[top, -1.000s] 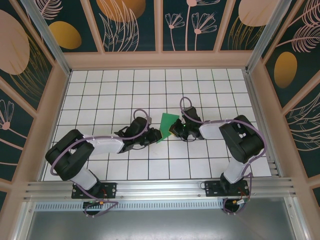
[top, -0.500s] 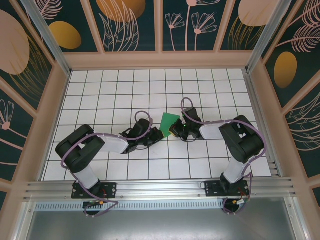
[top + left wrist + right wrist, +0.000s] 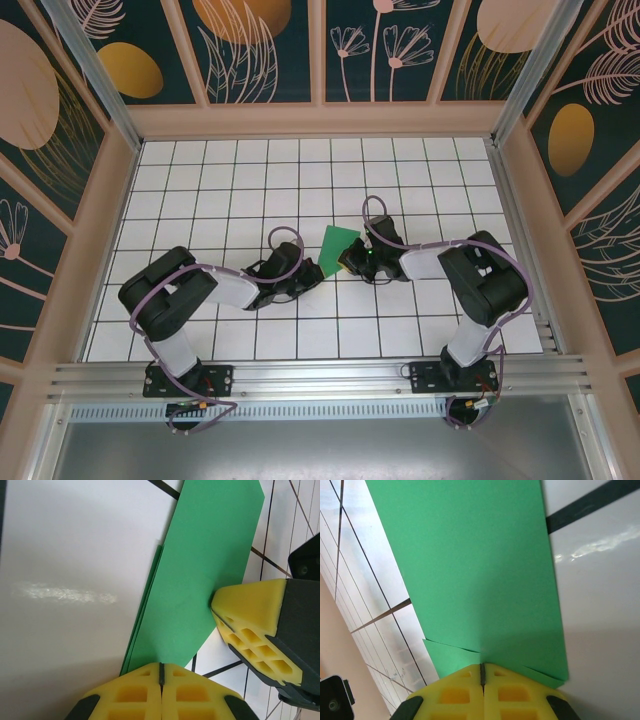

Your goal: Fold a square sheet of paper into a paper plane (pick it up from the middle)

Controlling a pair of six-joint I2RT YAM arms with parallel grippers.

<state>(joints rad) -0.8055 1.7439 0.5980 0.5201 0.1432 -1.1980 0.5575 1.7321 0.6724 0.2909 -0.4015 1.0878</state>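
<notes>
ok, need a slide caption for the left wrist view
Left hand shut on the folded green paper at its near end, right hand pinching its side edge, over the white grid table.

The left arm (image 3: 225, 290) and right arm (image 3: 425, 263) have black joints, white link shells and looping purple cables. The left tool (image 3: 161, 666) and right tool (image 3: 481, 667) carry yellow finger blocks (moulded with rounded cut-outs) on black mounts.

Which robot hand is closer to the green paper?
Neither, it's a tie: both are touching it. The left gripper pinches the green paper at its near-left end; the right gripper pinches its right side.
</notes>
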